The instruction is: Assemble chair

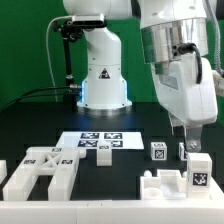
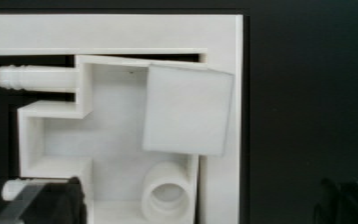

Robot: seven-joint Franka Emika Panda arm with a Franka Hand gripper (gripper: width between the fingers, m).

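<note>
The chair is in loose white tagged parts on the black table. A slotted flat panel lies at the exterior view's left. A small tagged post stands right of the middle. A blocky cluster with a tagged upright piece sits at the right. My gripper hangs just above that cluster, open. In the wrist view a stepped part with a side peg, a square block and a round hole lies inside a white frame. The gripper straddles this part with its dark fingers wide apart.
The marker board lies flat in the middle of the table. The robot's base stands behind it, with cables at its left. A green wall closes the back. A white bar runs just below the parts.
</note>
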